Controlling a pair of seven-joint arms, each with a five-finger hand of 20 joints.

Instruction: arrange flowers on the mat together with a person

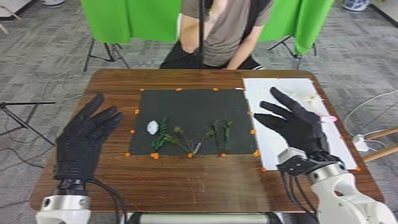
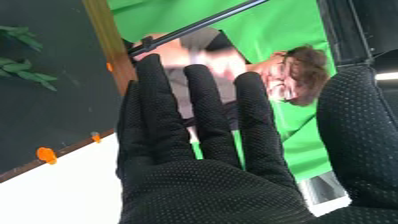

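At the right of the head view, the right hand [image 1: 300, 131] is being held above a white sheet [image 1: 289, 84], its fingers extended and released. At the left, the left hand [image 1: 80, 145] is being held beside a black mat [image 1: 182, 107], likewise released, fingers straight. In the centre, the mat is being supported by the brown bench [image 1: 178, 187]. Across its lower half, green sprigs [image 1: 213, 134] are being carried, a pale oval piece [image 1: 153, 127] being borne at their upper left. Around it, orange tabs [image 1: 155, 156] are being shown.
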